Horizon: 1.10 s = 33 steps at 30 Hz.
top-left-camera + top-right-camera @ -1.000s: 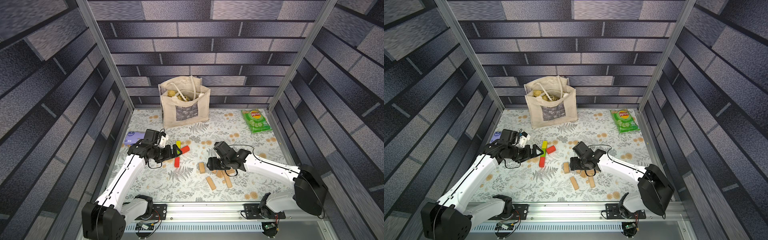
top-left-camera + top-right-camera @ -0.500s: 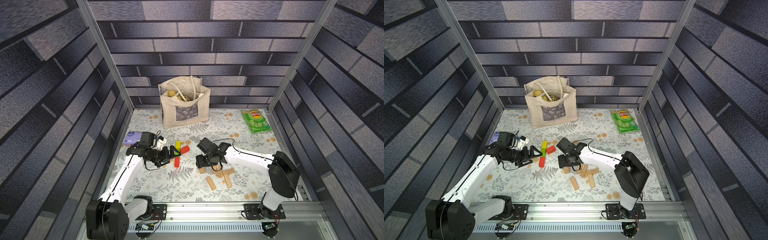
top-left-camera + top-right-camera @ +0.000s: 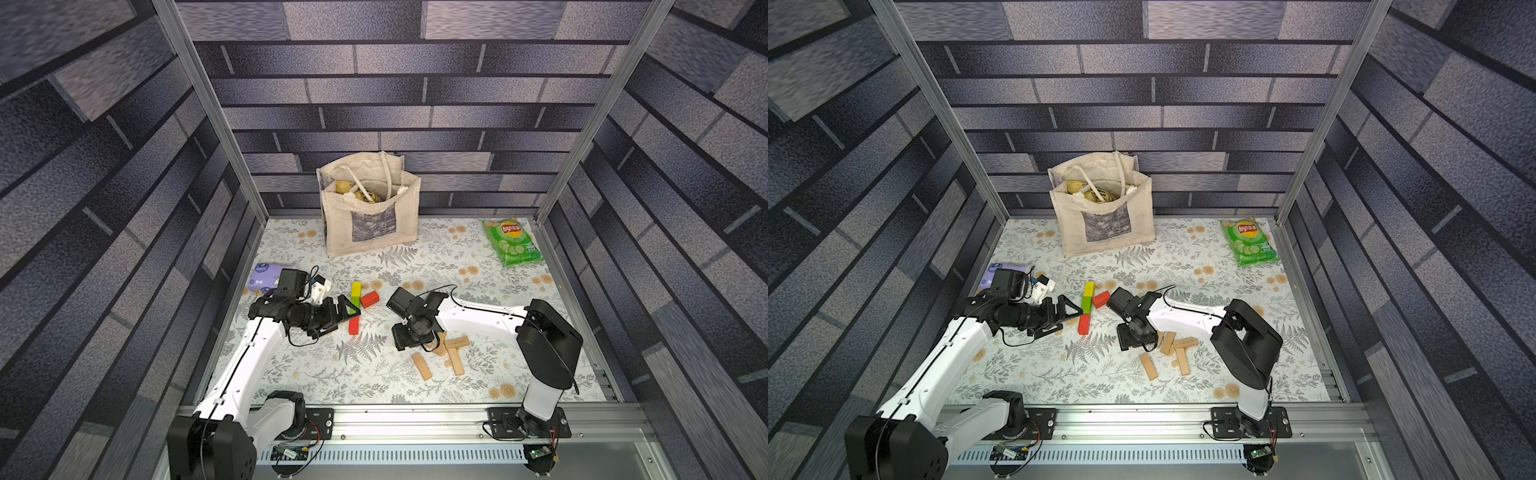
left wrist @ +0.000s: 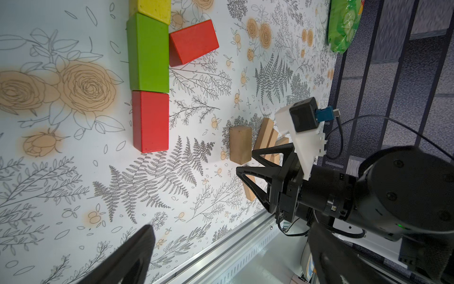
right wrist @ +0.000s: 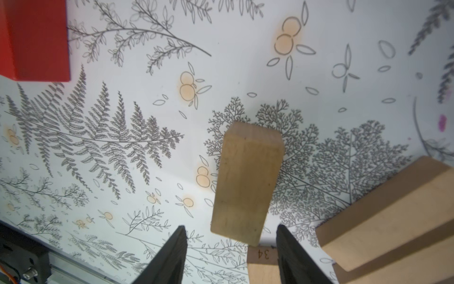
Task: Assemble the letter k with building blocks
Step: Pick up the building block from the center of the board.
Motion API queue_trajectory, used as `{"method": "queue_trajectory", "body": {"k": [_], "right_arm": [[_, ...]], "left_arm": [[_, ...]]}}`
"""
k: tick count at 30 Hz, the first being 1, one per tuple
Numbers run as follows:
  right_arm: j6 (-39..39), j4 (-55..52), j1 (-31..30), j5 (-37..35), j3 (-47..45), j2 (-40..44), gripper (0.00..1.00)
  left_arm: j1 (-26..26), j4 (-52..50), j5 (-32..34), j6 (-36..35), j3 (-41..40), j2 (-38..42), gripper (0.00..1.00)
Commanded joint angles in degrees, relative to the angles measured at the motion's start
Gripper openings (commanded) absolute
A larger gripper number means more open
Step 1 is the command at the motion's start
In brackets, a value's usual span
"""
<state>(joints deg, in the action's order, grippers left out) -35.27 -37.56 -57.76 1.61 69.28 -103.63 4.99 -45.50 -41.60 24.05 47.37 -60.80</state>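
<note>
Two fingers [image 5: 172,255] of the right gripper [image 5: 231,227] straddle a tan block [image 5: 245,182], half-open and not yet touching; centre it before squeezing. The left gripper [image 3: 344,315] hangs wide open.

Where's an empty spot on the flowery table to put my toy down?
There is bare mat between the cloth bag and the green chips bag, and between the tan blocks and the front rail. It is crowded where the right hand sits over those tan blocks, and where the left hand points at the coloured blocks.
</note>
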Motion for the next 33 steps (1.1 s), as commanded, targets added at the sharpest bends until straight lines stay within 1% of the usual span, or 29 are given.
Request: {"method": "queue_trajectory", "body": {"k": [1,3,7,9,14,18,22,25,30,33], "right_arm": [[0.0,-1.5,-0.5,-1.2,1.4,-1.0,0.59],[0.2,-2.1,-0.6,-2.0,2.1,-1.7,0.56],[0.9,-1.8,-0.5,-2.2,3.0,-2.8,0.54],[1.4,-2.0,-0.6,-2.1,3.8,-3.9,0.49],[1.5,-2.7,-0.6,-1.9,4.5,-5.5,0.42],[1.5,-3.7,-0.6,-3.6,4.1,-4.0,0.32],[3.4,-6.4,-0.5,-5.6,5.1,-2.7,0.25],[7.6,-6.2,-0.5,-6.2,5.4,-0.9,0.21],[23.1,-8.9,-0.1,-7.5,10.1,1.1,0.21],[31.8,-9.8,1.5,-3.7,13.9,-0.1,0.2]], "left_arm": [[-0.4,-1.0,-0.1,-1.2,-0.5,0.2,1.0],[-0.4,-1.0,0.0,-1.1,-0.6,0.4,1.0],[-0.3,-0.8,0.5,-0.9,-1.0,1.0,1.0],[-0.4,-0.9,0.5,-0.9,-1.0,0.9,1.0],[-0.3,-0.9,0.6,-1.0,-1.0,0.8,1.0],[-0.3,-1.2,0.8,-0.8,-0.8,1.2,1.0],[-0.6,-2.1,0.6,0.1,-0.3,0.2,1.0],[-0.9,-2.3,-0.4,1.5,0.7,-1.3,1.0],[-2.3,-2.0,-3.9,-0.4,4.4,-5.0,1.0],[-4.4,-1.6,-7.3,-2.6,5.8,-7.8,1.0]]}}
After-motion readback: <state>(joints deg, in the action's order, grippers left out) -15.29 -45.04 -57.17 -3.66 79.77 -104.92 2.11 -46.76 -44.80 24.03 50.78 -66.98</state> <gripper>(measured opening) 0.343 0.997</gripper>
